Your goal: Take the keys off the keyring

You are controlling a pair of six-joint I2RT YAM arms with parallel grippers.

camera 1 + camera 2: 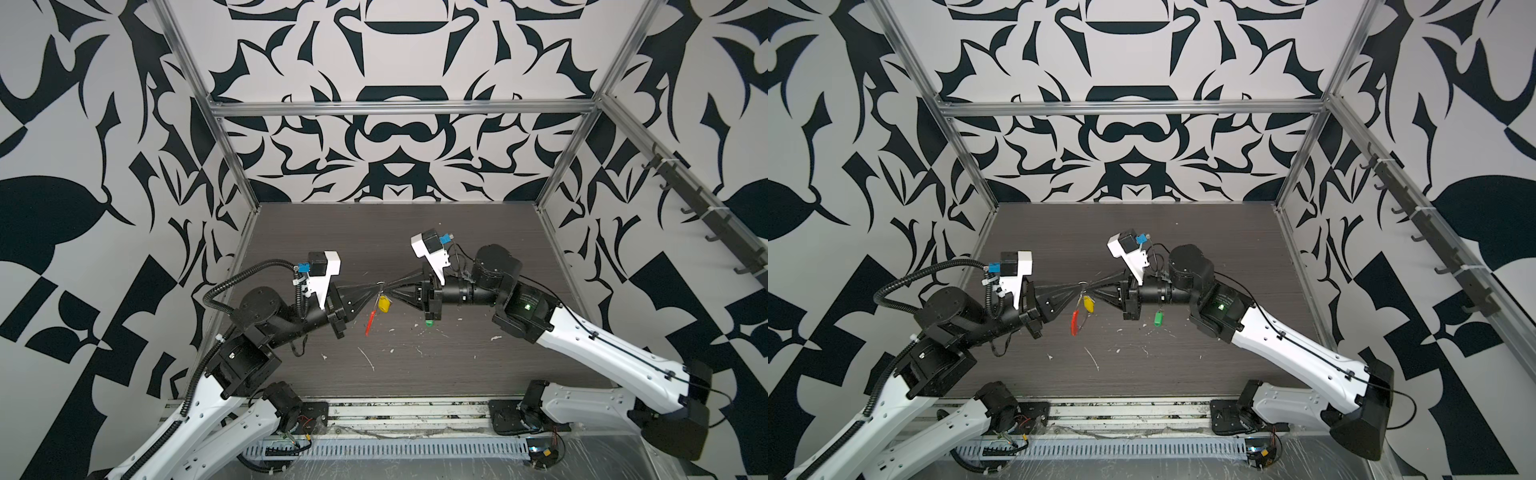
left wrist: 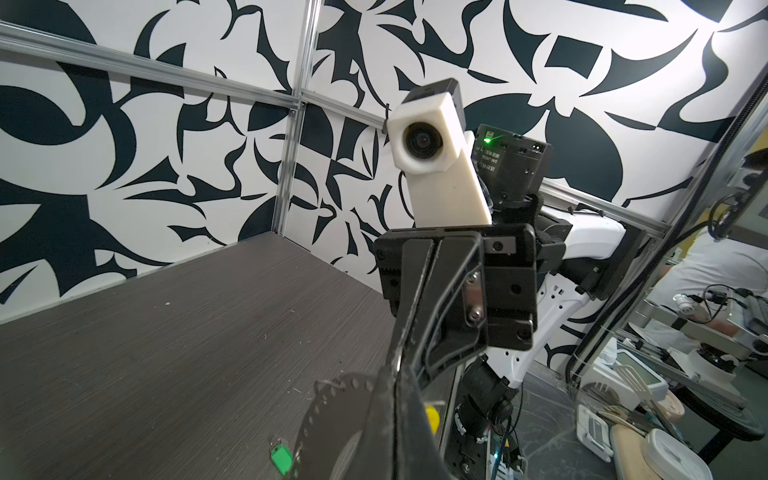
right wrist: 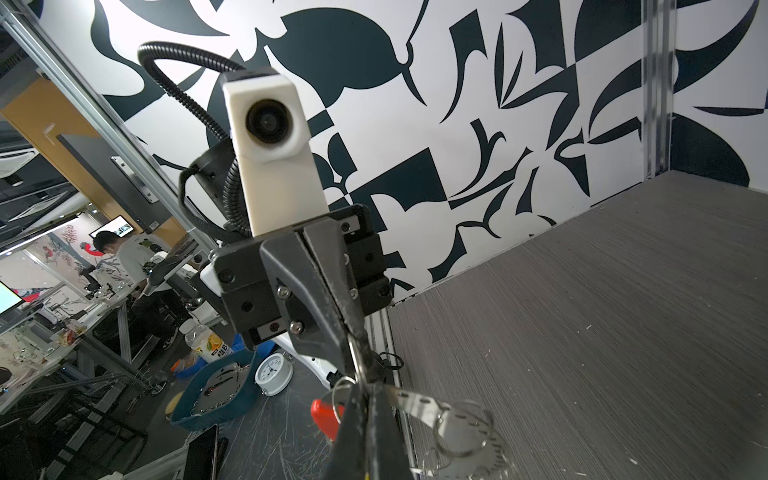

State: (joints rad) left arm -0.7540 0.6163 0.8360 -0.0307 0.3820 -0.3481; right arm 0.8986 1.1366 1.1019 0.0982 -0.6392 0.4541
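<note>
Dark, fine-grained tabletop (image 1: 457, 232), flecked with pale scraps (image 1: 368, 359), boxed in by matte black-and-white patterned walls (image 1: 395, 166).

Above it my left pincer (image 1: 373, 286) and my right pincer (image 1: 394, 287) meet tip to tip, each tapered black pair of jaws pressed together on the keyring (image 1: 380, 284), a thin silver wire loop. From it hang the yellow key (image 1: 385, 304), a small oblong plastic tag, and the curved, pale perforated strip (image 3: 415, 401) with its glossy red end (image 1: 369, 322). The green key (image 1: 1158, 318), the same oblong shape with a tiny metal loop, lies on the tabletop near my right wrist, well apart from the ring.
</note>
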